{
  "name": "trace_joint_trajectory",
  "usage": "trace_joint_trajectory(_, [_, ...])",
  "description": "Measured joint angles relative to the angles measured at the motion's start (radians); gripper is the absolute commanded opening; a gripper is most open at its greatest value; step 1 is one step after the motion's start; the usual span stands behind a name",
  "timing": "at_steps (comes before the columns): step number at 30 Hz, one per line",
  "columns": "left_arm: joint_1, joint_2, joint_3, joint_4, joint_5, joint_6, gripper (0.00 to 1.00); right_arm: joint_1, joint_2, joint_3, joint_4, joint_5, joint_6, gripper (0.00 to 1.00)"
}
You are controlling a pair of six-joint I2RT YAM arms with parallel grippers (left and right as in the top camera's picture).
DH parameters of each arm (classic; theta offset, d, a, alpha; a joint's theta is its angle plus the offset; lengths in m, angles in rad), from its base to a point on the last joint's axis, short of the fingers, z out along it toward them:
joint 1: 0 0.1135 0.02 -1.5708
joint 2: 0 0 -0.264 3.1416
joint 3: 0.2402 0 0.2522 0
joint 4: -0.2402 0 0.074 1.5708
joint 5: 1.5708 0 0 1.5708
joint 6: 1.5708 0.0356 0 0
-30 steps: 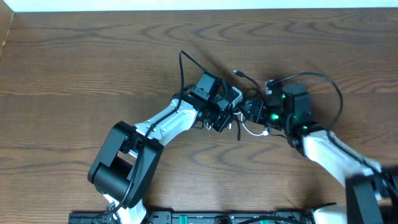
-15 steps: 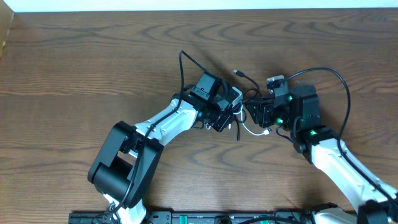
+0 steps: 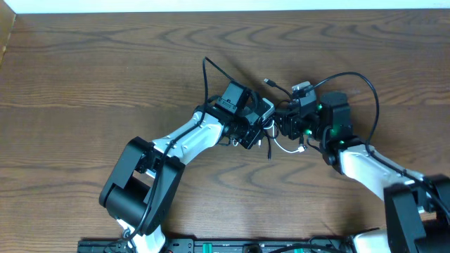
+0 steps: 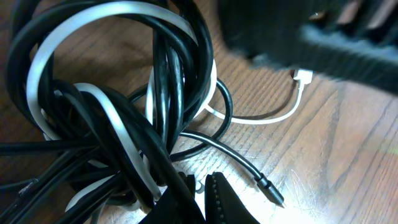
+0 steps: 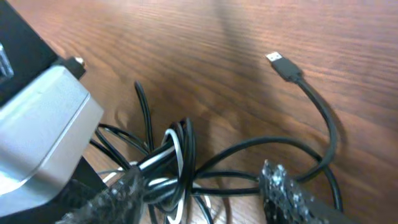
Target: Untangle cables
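Right gripper (image 5: 202, 190) had swung back over the tangle, jaws spread astride it, gripping nothing. Left gripper (image 4: 198, 200) was pressed together beside the black cable (image 4: 168, 81) and white cable (image 4: 118, 12), possibly nipping a strand. Both lay knotted mid-table (image 3: 105, 70); untangling not begun.

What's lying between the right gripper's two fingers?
The cable tangle, black and white strands looped together, lies between the open fingers of the right gripper; the right wrist view shows it.

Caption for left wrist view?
Left gripper pinching knotted black and white cables; white plug and black plug loose on the table.
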Motion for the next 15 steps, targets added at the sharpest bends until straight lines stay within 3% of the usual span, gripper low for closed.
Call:
trace_joint_trajectory(4, [0.000,0.000,0.000,0.000,0.000,0.000,0.12,0.000,0.049,0.000,0.066,-0.021,-0.016,0.62])
trace_joint_trajectory(9, [0.000,0.000,0.000,0.000,0.000,0.000,0.12,0.001,0.110,0.001,0.135,-0.034,-0.039,0.60])
trace_joint_trajectory(14, [0.000,0.000,0.000,0.000,0.000,0.000,0.12,0.016,0.159,0.001,0.180,-0.041,-0.069,0.47])
trace_joint_trajectory(15, [0.000,0.000,0.000,0.001,0.000,0.000,0.11,0.022,0.161,0.001,0.179,-0.043,-0.072,0.41])
